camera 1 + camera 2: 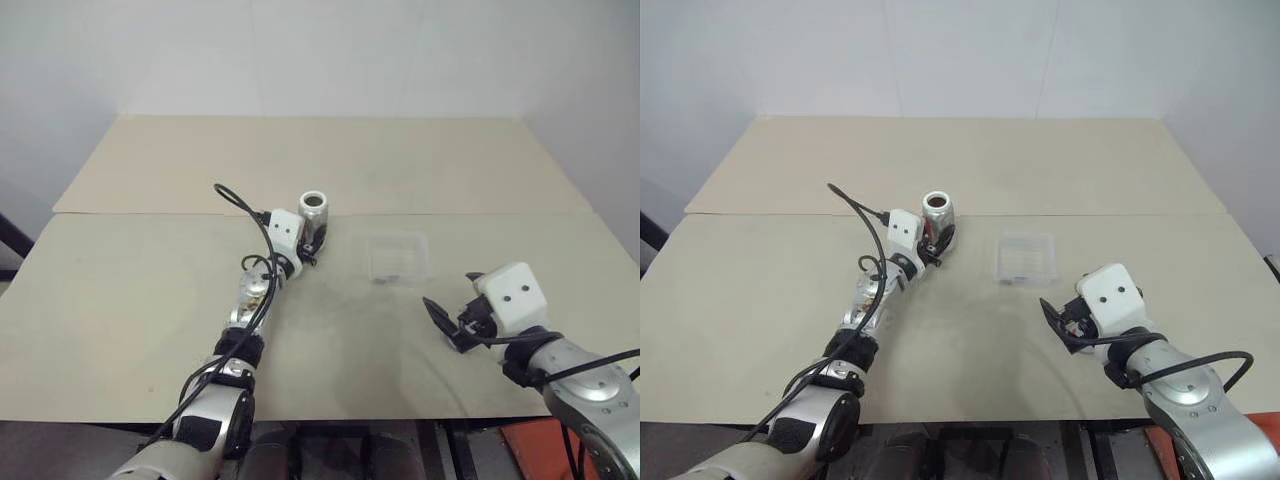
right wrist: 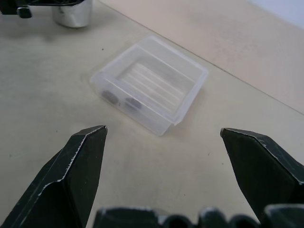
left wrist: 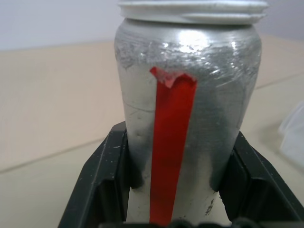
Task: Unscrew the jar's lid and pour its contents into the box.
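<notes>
One jar (image 3: 185,118) clamped in left tool (image 1: 312,243), upright

The silver jar (image 3: 190,109) stands upright on the table (image 3: 57,104), clamped low on both sides by the left gripper (image 3: 178,190), whose black fingers (image 3: 102,185) press its wall. A red strip (image 3: 168,152) runs down its side. Its threaded white rim is bare.

We count 1 jar (image 1: 315,212), 1 clear box (image 1: 398,257) at its 3 o'clock with 2 small dark pieces (image 2: 121,99) inside — and 2 grippers — left (image 1: 312,243), right (image 1: 447,322).
</notes>
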Tool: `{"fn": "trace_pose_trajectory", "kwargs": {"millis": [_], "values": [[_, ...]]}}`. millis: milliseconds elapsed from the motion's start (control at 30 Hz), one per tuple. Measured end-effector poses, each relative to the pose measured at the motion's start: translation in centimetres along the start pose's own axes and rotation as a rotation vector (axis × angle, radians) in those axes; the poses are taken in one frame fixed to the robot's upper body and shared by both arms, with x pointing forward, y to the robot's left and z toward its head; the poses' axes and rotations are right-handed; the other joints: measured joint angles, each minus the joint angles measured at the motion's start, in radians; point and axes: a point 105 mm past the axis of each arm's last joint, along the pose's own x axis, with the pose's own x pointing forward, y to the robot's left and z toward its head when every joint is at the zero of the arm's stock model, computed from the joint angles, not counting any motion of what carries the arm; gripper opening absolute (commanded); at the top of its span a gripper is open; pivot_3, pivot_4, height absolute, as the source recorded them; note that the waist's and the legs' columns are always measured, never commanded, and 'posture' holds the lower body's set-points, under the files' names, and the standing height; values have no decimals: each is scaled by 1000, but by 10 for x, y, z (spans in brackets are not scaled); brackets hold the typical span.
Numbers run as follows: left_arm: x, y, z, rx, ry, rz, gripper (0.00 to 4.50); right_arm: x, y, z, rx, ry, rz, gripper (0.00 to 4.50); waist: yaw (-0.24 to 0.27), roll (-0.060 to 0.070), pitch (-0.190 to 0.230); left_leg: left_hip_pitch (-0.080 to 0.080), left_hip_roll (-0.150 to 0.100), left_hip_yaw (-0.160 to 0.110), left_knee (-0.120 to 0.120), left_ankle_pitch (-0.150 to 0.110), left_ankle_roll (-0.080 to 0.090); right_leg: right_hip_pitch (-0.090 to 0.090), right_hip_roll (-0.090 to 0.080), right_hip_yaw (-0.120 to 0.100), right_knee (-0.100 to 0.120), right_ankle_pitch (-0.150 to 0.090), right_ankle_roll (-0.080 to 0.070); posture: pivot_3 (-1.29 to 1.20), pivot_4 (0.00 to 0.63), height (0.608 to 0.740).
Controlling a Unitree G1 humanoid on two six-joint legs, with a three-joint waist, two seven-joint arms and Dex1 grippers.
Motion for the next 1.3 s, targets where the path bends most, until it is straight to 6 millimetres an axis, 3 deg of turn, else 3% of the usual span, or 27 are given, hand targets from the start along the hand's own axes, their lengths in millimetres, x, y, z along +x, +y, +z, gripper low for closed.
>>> {"fn": "trace_pose_trajectory", "kwargs": {"millis": [167, 433, 633, 800, 1133, 1300], "values": [[1, -3, -1, -16, 1, 4, 2094, 1, -1, 2, -13, -10, 3, 4489, 1, 0, 0, 1, 0, 0, 0, 0, 0, 1, 0, 0, 0, 0, 0, 0, 150, 740], [-2, -1, -13, -101, 38, 6, 4444, 2, -3, 2, -13, -19, -18, 4500, 0, 0, 0, 0, 0, 0, 0, 0, 0, 0, 0, 0, 0, 0, 0, 0, 150, 740], [-7, 3, -13, -136, 27, 15, 4444, 4, 0, 0, -10, -18, -9, 4500, -1, 0, 0, 0, 0, 0, 0, 0, 0, 0, 0, 0, 0, 0, 0, 0, 150, 740], [-24, 5, -15, -113, 20, 2, 4444, 7, 4, -1, -8, -18, 8, 4500, -2, 1, 0, 1, 2, 0, 0, 0, 0, 0, 0, 0, 0, 0, 0, 0, 150, 740], [-83, 9, 1, -53, -16, -39, 4444, 21, 10, 1, -22, -37, 63, 4500, -3, 2, -1, 1, 4, 0, 0, 1, -1, 0, 0, 1, 0, 0, -1, 0, 150, 740], [-130, 6, 15, -40, 4, -292, 4444, 11, 12, -9, -36, -1, 144, 4500, -2, 2, -1, 2, 5, 1, -1, 1, -2, 0, 1, 1, -1, -1, -2, 0, 150, 740]]}}
